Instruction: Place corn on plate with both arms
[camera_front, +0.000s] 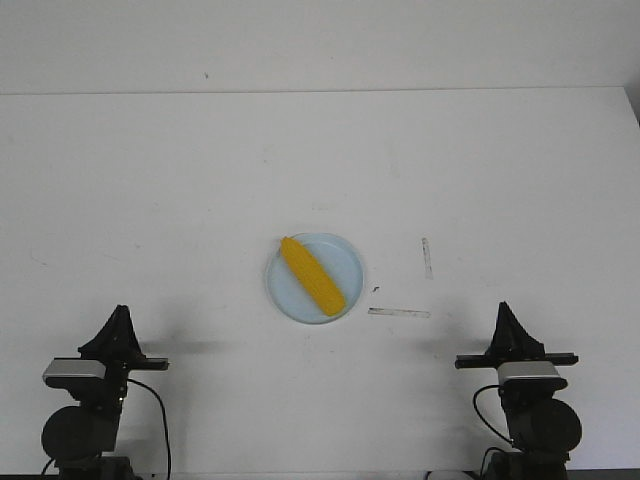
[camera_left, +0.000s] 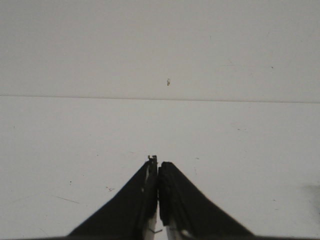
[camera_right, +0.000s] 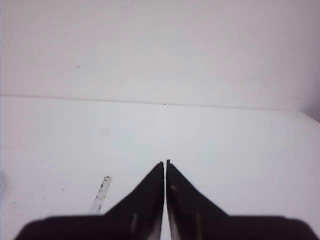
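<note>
Yellow-orange corn (camera_front: 312, 275) lies diagonally on the pale blue plate (camera_front: 345, 262), which sits near the middle of the white table (camera_front: 200, 200). You can see the cob held inside the plate's rim, its nearer end close to the edge on the robot's side. Your left gripper (camera_front: 120, 312) is parked at the near left of the table, well apart from the plate; in its wrist view the jaws meet with nothing between them (camera_left: 158, 165). Your right gripper (camera_front: 504, 308) is parked at the near right, likewise well apart, its jaws pressed together and empty (camera_right: 165, 163). Between the plate and your right gripper lie two thin pale grey strips (camera_front: 398, 312), one nearly crosswise, the other (camera_front: 427, 257) nearly lengthwise. Bare tabletop runs from the plate to the far edge (camera_front: 300, 93).
</note>
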